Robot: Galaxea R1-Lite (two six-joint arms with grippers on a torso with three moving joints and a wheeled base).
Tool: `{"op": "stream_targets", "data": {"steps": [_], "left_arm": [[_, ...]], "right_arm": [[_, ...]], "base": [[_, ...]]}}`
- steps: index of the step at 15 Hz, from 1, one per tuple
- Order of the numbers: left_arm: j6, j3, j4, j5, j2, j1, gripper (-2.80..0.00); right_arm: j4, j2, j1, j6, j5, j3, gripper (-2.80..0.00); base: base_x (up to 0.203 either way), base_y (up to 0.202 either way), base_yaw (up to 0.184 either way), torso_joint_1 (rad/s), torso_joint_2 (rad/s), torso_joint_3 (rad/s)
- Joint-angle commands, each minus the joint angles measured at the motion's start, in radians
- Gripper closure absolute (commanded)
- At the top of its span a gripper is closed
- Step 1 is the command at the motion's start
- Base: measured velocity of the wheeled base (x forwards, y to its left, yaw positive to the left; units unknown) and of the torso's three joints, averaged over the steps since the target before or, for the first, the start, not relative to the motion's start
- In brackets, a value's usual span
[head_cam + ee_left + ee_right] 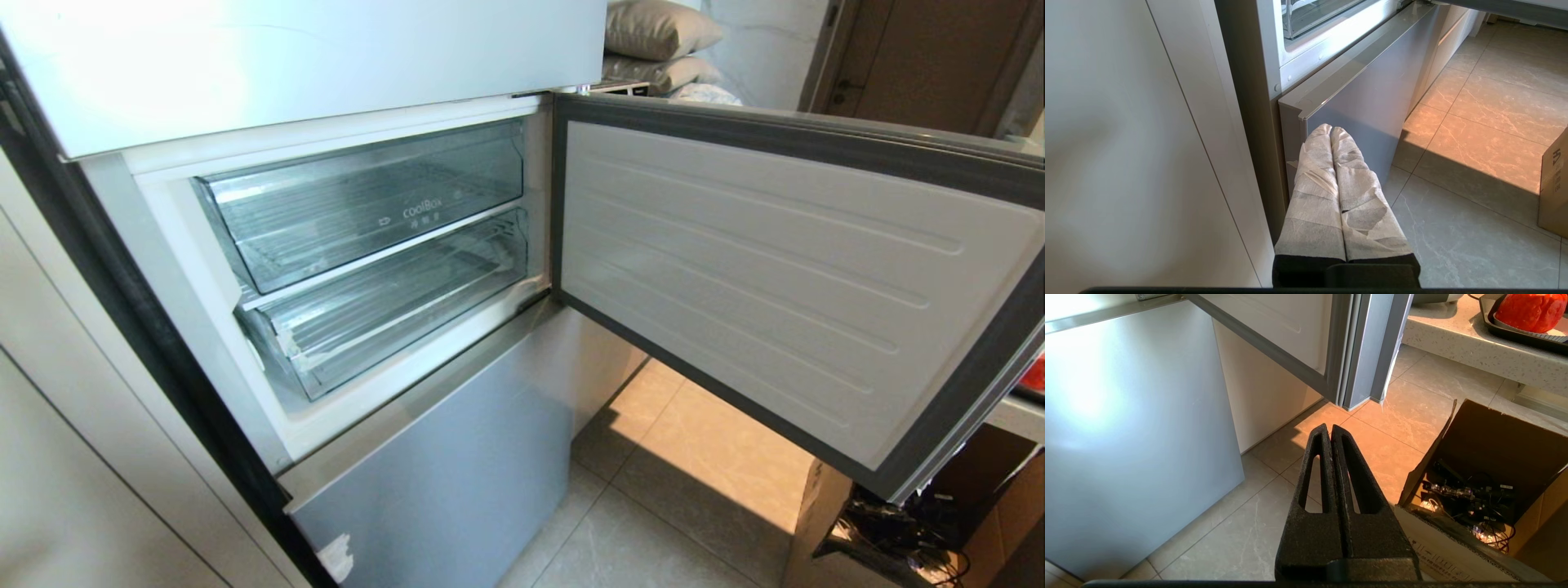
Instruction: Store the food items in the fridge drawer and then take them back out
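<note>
Standing open, the fridge's white-lined door (784, 278) reveals two stacked clear bins; the transparent ribbed fridge drawer (384, 310), lower of the pair, sits pushed in below the lettered upper bin (359, 200). Both look empty. Below the door, the cloth-wrapped left end effector (1331, 130) and black right end effector (1329, 428) are closed on nothing.

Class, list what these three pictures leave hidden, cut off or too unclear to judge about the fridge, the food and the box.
- Lower drawer: head view, contents unclear through glare and ribbed clear plastic; no fruit seen.
- Red item on the tray: right wrist view, cut off by the picture's edge.
- Cardboard box: right wrist view, a dark tangle of cables, too small to identify.
- Upper drawer's small lettering: head view, too small.
</note>
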Motion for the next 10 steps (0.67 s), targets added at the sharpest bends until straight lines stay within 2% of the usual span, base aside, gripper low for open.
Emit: {"op": "stream_targets", "data": {"steps": [1, 10], "left_arm": [[0.000, 0.000, 0.000, 0.000, -0.001, 0.000, 0.00], [0.000, 0.000, 0.000, 0.000, -0.001, 0.000, 0.00]], "right_arm": [[0.000, 0.001, 0.000, -0.001, 0.002, 0.000, 0.00], [0.000, 0.001, 0.000, 0.006, -0.001, 0.000, 0.00]], "base": [[0.000, 0.000, 0.000, 0.000, 0.00, 0.000], [0.000, 0.000, 0.000, 0.000, 0.00, 0.000]]}}
